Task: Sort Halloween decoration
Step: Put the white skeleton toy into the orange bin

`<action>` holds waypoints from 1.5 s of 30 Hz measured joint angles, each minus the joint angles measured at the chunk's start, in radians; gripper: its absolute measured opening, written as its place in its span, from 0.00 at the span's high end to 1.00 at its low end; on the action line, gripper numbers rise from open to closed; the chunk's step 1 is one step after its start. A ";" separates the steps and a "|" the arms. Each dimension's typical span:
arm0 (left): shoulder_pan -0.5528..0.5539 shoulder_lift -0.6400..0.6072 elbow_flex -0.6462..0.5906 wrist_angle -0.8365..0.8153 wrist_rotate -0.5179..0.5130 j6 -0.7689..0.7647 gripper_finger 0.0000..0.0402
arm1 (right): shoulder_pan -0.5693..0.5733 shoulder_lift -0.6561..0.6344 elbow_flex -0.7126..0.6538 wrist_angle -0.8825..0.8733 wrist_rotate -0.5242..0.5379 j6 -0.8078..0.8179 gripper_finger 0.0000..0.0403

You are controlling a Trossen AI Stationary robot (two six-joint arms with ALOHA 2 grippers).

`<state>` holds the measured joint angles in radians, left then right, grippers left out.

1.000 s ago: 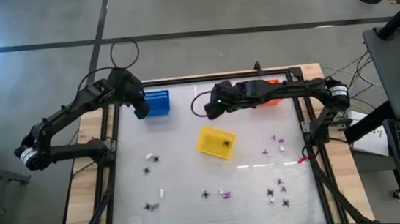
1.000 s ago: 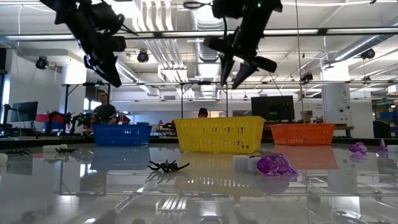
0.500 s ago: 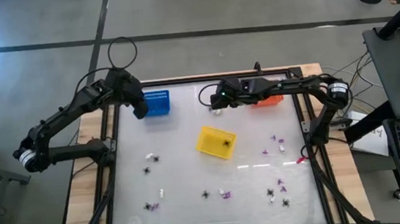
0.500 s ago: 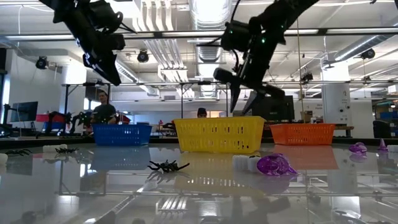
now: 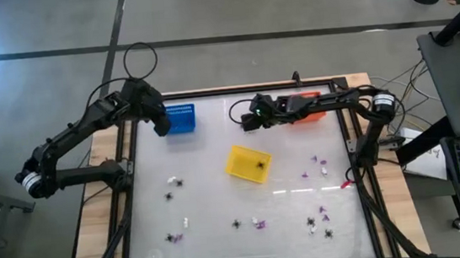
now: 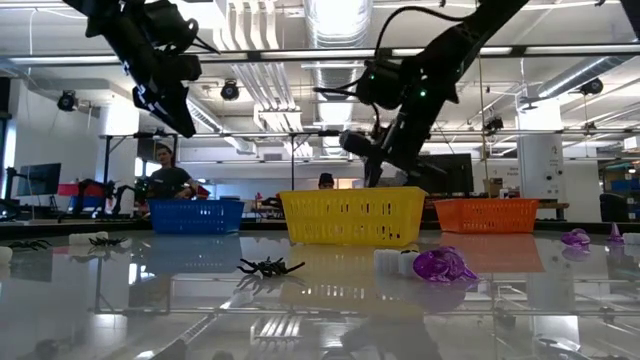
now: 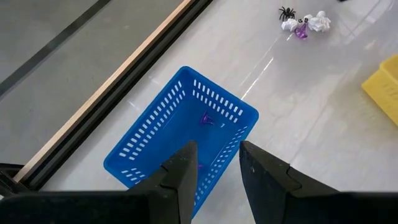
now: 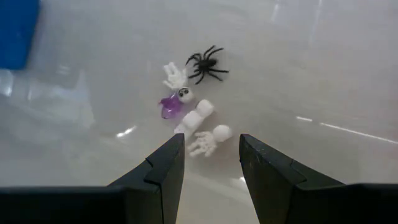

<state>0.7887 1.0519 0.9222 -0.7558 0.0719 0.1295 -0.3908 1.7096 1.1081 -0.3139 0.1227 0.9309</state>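
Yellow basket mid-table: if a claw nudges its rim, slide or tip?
Probably slides: the yellow basket looks like thin perforated plastic, so likely light, on a glossy table. It is low and wide in the low view, so tipping seems unlikely. Only one black spider shows inside, adding little weight.

"How was the light on your end?"

"Bright and even, from ceiling strips I saw in the low view. The glossy table point(image 5: 218, 181) threw white glare streaks, one just beyond my right gripper point(image 8: 210, 158). Its near fingers looked soft; shadows stayed faint."
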 joint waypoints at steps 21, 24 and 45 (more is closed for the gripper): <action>0.000 0.000 0.000 -0.008 0.000 -0.016 0.74 | -0.002 0.278 0.338 -0.378 -0.053 -0.112 0.64; 0.000 0.000 0.000 -0.020 0.000 -0.016 0.74 | -0.002 0.289 0.340 -0.395 -0.053 -0.112 0.64; 0.000 0.000 0.000 -0.023 0.000 -0.016 0.74 | -0.018 0.261 0.336 -0.405 -0.045 -0.179 0.96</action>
<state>0.7891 1.0519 0.9222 -0.7788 0.0715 0.1139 -0.4088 1.9705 1.4444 -0.7193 0.0777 0.7524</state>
